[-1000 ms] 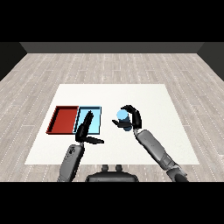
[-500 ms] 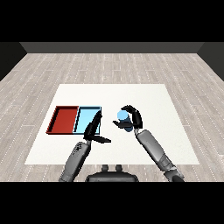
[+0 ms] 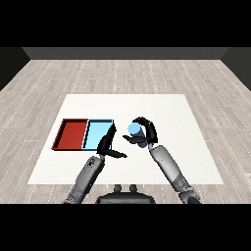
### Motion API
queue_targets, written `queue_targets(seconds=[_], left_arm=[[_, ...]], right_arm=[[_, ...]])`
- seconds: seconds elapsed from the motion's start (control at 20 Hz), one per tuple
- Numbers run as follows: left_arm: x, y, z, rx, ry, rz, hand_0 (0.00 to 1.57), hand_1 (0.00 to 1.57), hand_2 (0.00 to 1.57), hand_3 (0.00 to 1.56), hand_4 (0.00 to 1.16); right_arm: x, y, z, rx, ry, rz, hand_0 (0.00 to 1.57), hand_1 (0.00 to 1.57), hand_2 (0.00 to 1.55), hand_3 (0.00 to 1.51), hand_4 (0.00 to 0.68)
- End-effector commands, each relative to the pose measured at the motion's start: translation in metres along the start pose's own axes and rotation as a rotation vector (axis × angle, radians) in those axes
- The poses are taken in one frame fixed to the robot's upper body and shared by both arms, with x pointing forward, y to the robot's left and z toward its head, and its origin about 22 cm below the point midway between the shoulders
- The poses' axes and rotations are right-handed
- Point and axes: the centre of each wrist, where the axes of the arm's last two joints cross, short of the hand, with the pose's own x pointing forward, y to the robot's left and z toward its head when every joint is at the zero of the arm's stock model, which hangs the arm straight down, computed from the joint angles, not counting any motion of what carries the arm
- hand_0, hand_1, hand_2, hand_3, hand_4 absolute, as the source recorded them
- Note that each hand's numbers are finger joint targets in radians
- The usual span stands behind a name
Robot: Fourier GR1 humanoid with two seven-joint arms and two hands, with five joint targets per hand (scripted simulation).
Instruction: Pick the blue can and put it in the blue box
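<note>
Right hand (image 3: 147, 131) curled round blue can (image 3: 134, 130), just right of blue tray (image 3: 98, 135); left hand (image 3: 108, 144) open at tray's right edge.

A bare test room rather than a home or shop — pale grey plank floor (image 3: 122, 73) runs back to a dark wall (image 3: 125, 53). One white counter (image 3: 196, 147) stands in it — carrying a red tray (image 3: 62, 132) and a light blue tray (image 3: 89, 133).
</note>
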Motion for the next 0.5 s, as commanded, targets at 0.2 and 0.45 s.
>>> queue_targets(seconds=[0.2, 0.45], left_arm=[[-0.015, -0.006, 0.007, -0.001, 0.033, 0.045, 0.0, 0.0, 0.0, 0.0, 0.0], [-0.009, -0.023, -0.006, 0.01, 0.055, 0.04, 0.0, 0.0, 0.0, 0.0, 0.0]], right_arm=[[0.008, 0.008, -0.008, 0.005, -0.008, -0.013, 1.48, 1.48, 1.46, 1.4, 0.604], [0.001, 0.017, 0.009, 0.011, -0.033, -0.061, 1.49, 1.49, 1.46, 1.39, 0.609]])
